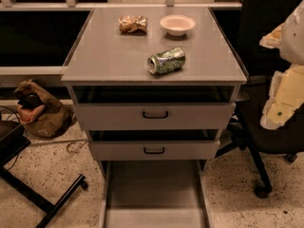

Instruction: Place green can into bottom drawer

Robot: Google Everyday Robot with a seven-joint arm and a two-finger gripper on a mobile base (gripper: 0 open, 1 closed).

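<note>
Camera view | bottom drawer (154,189) open, nearest | gripper (280,99) at right edge, grip state cannot tell | green can (166,61) on its side at table (95,56) front | likely light, thin-walled, rolls easily | grasp gently across mid-body

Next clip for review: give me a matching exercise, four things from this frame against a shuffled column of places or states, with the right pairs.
Things
1. green can
2. bottom drawer
3. bowl
4. gripper

Places or states
A. at the picture's right edge, off to the side of the cabinet
B. pulled out, below the two drawers with black handles
C. lying on its side near the front edge of the cabinet's top
D. upright at the back of the cabinet's top, beside the snack packet

Pairs: 1-C, 2-B, 3-D, 4-A
</note>
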